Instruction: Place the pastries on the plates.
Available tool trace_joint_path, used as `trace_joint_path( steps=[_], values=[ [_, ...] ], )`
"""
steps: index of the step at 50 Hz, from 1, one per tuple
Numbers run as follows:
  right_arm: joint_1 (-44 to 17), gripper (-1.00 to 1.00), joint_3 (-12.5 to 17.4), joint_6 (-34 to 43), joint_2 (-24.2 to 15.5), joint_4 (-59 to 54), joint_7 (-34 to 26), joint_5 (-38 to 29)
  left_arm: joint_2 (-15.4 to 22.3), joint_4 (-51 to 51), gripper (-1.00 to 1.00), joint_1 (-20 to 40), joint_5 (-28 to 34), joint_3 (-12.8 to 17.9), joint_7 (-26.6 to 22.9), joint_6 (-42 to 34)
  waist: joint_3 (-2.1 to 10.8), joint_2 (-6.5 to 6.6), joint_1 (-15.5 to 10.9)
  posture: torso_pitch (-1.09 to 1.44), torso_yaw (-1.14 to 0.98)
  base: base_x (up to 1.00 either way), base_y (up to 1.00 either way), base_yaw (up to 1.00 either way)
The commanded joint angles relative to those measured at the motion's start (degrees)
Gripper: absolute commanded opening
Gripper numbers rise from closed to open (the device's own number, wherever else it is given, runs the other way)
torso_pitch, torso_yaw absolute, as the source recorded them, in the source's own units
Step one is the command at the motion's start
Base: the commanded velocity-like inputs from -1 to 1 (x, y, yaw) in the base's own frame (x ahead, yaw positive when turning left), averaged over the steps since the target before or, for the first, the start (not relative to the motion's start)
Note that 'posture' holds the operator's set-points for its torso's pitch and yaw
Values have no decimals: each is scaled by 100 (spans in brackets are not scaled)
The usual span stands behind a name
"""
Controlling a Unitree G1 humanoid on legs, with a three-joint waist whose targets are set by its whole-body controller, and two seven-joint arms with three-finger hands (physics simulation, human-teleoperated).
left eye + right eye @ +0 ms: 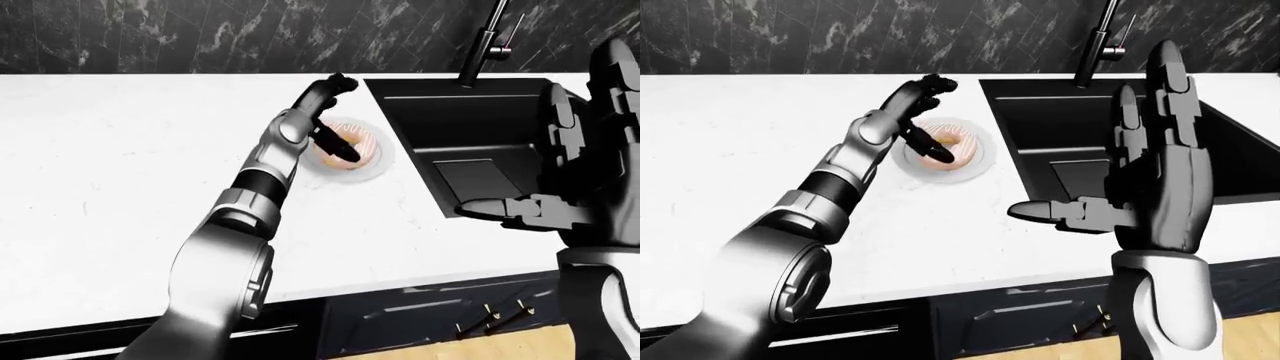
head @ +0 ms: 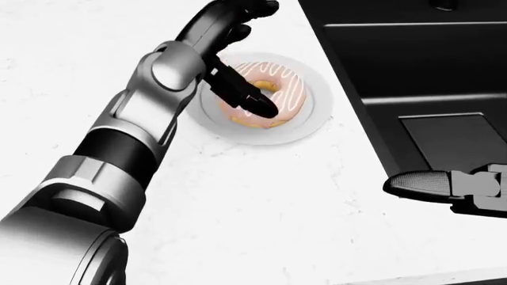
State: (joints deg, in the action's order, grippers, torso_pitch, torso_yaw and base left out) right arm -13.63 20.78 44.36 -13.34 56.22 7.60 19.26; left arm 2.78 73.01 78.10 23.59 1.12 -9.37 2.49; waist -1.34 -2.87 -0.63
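Here, on the white table (image 2: 238, 196), the pink-frosted doughnut (image 2: 277, 95) lies flat on the white plate (image 2: 305, 127), just left of the black sink (image 2: 412, 71) in the head view. My left hand (image 2: 233, 41) hangs over the pastry with its fingers (image 2: 255, 102) spread: one dark finger lies across the doughnut's left half, its tip over the icing near the hole, while the others stand at the plate's top-left edge, apart from the pastry. Nothing is pinched. Whether that lower finger touches the frosting or only hovers above it, I cannot tell from these views.

My right hand (image 1: 1155, 169) stands upright and open, well apart from the plate, its fingers straight and its thumb pointing left above the table's edge beside the sink, holding nothing.

As I judge it, this pastry is placed, and the risk lies in getting my hand away. If the finger across the icing is in contact and I pull sideways, I could drag the doughnut off centre or tip it over the rim, and the plate could slide toward the sink's edge. A straight lift looks safer than a sweep. I see only this one plate and one pastry here; the task speaks of several, so more may lie outside these views. My right hand, raised beside the basin and the faucet (image 1: 1095, 45), could clip either if I turn carelessly.
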Motion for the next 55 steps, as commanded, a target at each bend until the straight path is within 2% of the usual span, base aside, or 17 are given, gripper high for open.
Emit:
trace_joint_path(
  steps=[1,15,21,27,29,39,46,55],
  values=[
    [-100,100,52,-154,-59,133,-7,-31,41,-249,100,242,-22,20,46,131,146,-19,-1,0,0,0,0,0],
    [-245,100,122,20,-128,176,26,55,178,-370,100,457,-109,98,-18,-38,145,-16,-3,0,0,0,0,0],
    [-186,100,58,-78,-107,129,27,1,526,-655,100,753,-195,136,-86,-265,121,-5,4,0,0,0,0,0],
    [-247,100,-68,-58,-82,109,43,-101,917,-1176,100,752,-233,179,-129,-565,107,34,16,0,0,0,0,0],
    [-256,100,-85,-50,-72,113,39,-127,1041,-1558,100,624,-264,224,-59,-720,105,51,16,0,0,0,0,0],
    [-349,100,-182,30,-64,98,-3,-276,1555,-4426,100,-333,-271,370,-586,-2332,63,122,43,0,0,0,0,0],
    [-445,100,-205,158,-81,98,-10,-401,1917,-6621,100,-918,-137,524,-1220,-3580,25,153,45,0,0,0,0,0],
    [-678,100,-148,422,-244,126,-8,-483,2335,-8333,100,-1558,-50,785,-1634,-4611,-12,190,40,0,0,0,0,0]
  ],
)
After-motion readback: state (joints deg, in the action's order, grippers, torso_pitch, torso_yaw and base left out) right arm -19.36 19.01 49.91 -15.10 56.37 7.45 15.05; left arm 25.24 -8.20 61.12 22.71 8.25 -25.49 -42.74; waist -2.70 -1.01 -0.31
